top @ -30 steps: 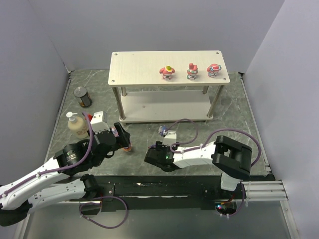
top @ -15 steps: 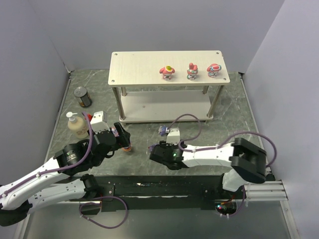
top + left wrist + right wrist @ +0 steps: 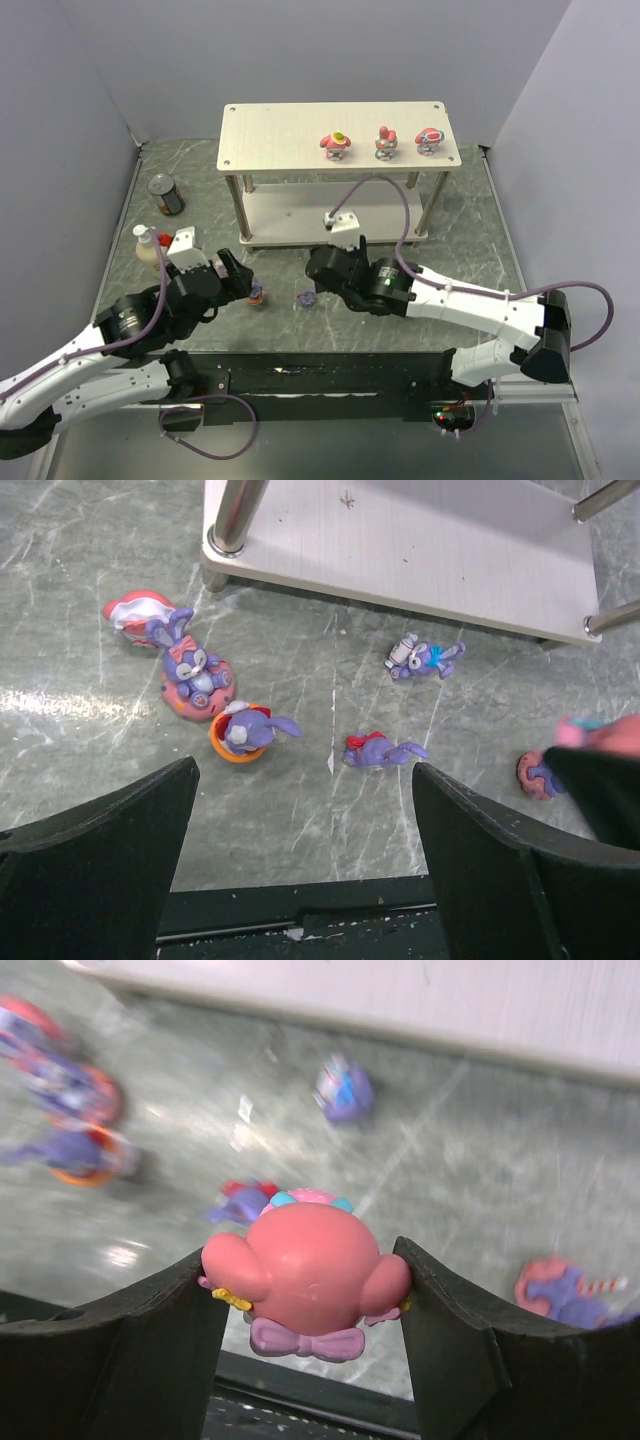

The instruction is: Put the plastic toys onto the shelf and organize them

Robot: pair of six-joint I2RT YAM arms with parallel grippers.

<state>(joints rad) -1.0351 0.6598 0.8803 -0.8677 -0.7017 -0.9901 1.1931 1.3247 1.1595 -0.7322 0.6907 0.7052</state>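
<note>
**Pink figurine in a narrow grip, with the shelf edge close ahead**

Top view: the right gripper [image 3: 315, 285] hung over the table [image 3: 470, 240], just at 6 o'clock of the shelf [image 3: 330, 215]. The top board [image 3: 280, 140] carried three pink figurines [image 3: 384, 143] toward its 3 o'clock end. The left gripper [image 3: 243, 280] was near, at 9 o'clock of the right one. I judge that a rise straight toward 12 o'clock could strike the edge of the board. The two arms could also touch each other.

Left wrist view: the jaws of the left gripper stood wide apart with nothing between them. Below them, loose purple rabbit toys [image 3: 195, 675] lay on the table at 6 o'clock of the lower board [image 3: 420, 540]. A low sweep could scatter them.

Right wrist view: the jaws were clamped on a pink figurine [image 3: 305, 1270], pressing only the two sides of its round head. Such smooth, round plastic may turn or slip out during the lift. A careless placing could knock over the figurines that stood on the board.
</note>
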